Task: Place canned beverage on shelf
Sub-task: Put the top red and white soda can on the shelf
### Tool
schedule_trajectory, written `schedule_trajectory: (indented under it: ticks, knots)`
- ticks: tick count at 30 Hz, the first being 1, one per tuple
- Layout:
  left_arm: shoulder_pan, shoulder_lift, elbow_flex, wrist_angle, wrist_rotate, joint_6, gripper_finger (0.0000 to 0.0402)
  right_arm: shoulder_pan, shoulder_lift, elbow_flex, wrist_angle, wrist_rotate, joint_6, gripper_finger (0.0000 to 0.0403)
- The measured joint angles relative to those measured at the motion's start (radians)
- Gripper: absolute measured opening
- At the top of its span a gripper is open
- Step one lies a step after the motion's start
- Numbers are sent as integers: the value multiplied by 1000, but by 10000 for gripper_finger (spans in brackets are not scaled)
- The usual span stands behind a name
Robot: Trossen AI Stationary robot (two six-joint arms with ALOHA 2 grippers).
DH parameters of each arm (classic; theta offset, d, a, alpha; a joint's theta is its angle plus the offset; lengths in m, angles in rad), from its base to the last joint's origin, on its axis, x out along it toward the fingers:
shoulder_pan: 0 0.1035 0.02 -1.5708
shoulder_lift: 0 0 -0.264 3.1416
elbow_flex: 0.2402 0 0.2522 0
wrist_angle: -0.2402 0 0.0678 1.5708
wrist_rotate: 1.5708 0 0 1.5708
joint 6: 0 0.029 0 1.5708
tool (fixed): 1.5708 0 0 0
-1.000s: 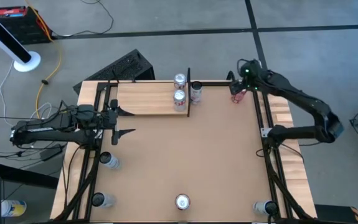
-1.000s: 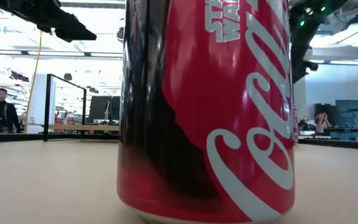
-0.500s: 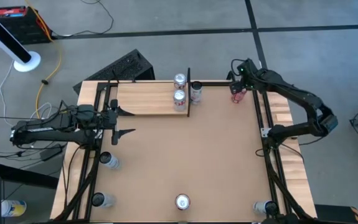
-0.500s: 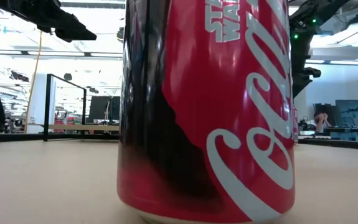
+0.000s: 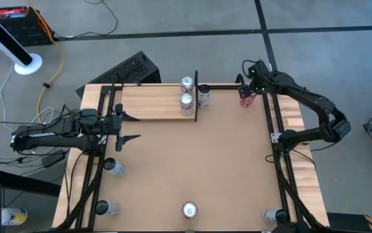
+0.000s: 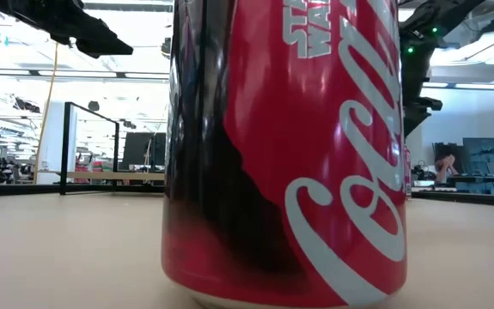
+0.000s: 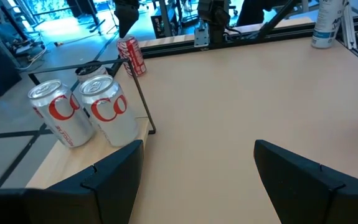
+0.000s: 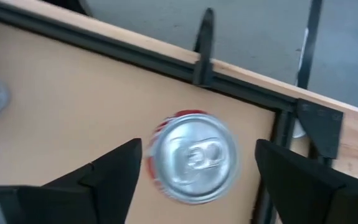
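The big red can (image 6: 285, 154) reads "Coca-Cola" and, partly, "STAR WA".

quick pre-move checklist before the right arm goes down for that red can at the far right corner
1. Right gripper over the red aluminium can, can centred between the dark fingers: ok.
2. Right jaws spread wider than the can: ok.
3. Can upright, silver top facing the wrist camera: ok.
4. Room around the can: not ok, it stands close to the black frame rail at the table corner.
5. Free spot on the pale wood plank shelf: ok, two silver cans sit at its end by the black upright, the rest is bare.
6. Left gripper out of the way, open at the table's left edge: ok.
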Motion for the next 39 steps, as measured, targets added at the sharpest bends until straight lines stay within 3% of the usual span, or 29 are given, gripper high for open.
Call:
schedule_trajectory:
  ticks: [6,20,24,30,39]
  knots:
    - [0,0,0,0,0,-4,288,-28,0,-6,8,-1,2,375]
    - [0,0,0,-1,2,-4,288,-28,0,-139,162,-4,10,375]
    - [0,0,0,-1,2,-4,288,-28,0,-149,169,-4,12,363]
    - [0,0,0,-1,2,-4,288,-27,-1,-149,166,-3,10,305]
    - [0,0,0,-6,1,-12,288,42,-44,-152,131,-44,7,305]
